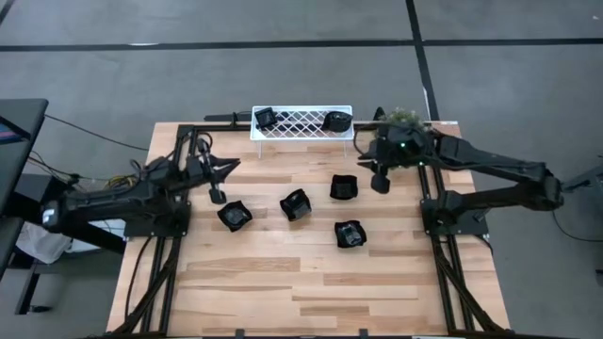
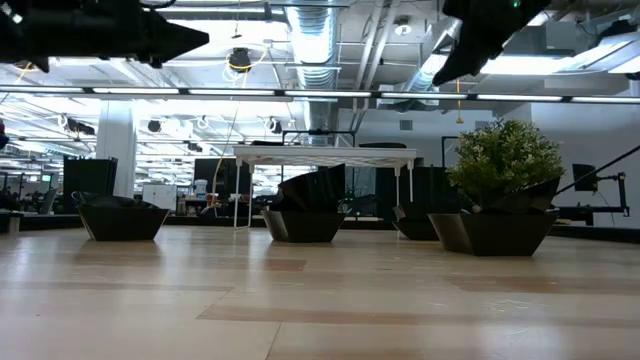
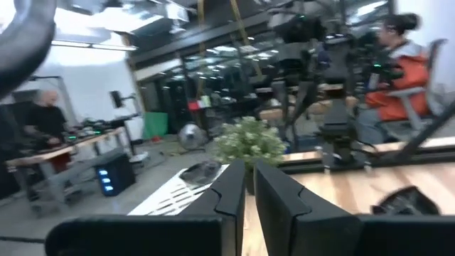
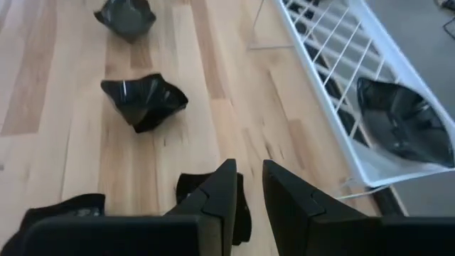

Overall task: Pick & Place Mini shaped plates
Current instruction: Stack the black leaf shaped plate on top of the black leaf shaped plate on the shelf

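On the wooden table (image 1: 283,282), 4 mini plates (image 1: 296,204) sit scattered.

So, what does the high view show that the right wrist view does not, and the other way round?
Only the high view shows the left end effector, the small green plant, the second rack plate and all four black mini shaped plates on the wooden table. Only the right wrist view shows the right end effector up close, fingers slightly apart and empty. Both show the white lattice rack carrying a black plate.
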Motion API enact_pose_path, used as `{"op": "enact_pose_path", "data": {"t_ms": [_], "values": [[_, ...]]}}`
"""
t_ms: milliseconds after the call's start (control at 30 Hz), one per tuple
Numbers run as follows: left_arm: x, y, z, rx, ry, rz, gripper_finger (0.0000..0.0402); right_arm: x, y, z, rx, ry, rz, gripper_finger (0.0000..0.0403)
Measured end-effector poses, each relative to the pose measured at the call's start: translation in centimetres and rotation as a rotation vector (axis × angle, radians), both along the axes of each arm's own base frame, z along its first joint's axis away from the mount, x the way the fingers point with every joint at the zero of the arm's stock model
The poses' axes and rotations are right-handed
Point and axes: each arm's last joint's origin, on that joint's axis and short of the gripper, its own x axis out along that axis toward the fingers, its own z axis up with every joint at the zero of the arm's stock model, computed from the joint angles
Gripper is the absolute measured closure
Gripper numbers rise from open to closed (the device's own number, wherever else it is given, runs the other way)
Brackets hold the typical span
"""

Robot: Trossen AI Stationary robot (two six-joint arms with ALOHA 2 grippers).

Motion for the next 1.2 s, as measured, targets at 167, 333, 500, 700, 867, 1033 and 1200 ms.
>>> {"op": "enact_pose_path", "data": {"t_ms": [167, 333, 500, 700, 867, 1033, 1200], "values": [[-0.2, 1.3, 1.5, -0.033, 0.011, -0.020, 0.0368, 0.3, -0.1, -1.4, 0.010, 0.025, 0.002, 0.0338], [-0.5, 2.2, 1.8, -0.043, 0.034, 0.038, 0.0368, 0.1, 0.0, -1.7, 0.023, 0.051, 0.003, 0.0338], [-0.9, 3.1, 2.2, -0.031, 0.026, 0.099, 0.0368, -0.2, 0.1, -2.0, 0.045, 0.099, -0.001, 0.0338], [-1.5, 4.2, 3.2, 0.012, -0.039, 0.177, 0.0368, -0.2, 0.1, -2.1, 0.046, 0.102, -0.001, 0.0338], [-1.6, 4.5, 3.0, 0.008, -0.030, 0.196, 0.0368, -0.1, 0.1, -2.0, 0.111, 0.064, -0.058, 0.0338], [-1.2, 4.5, 2.5, -0.012, -0.009, 0.183, 0.0368, 0.1, 0.6, -2.0, 0.232, 0.026, -0.137, 0.0338], [-0.6, 4.6, 1.9, -0.030, 0.029, 0.093, 0.0368, 0.5, 2.4, -2.4, 0.345, 0.059, -0.141, 0.0338]]}}
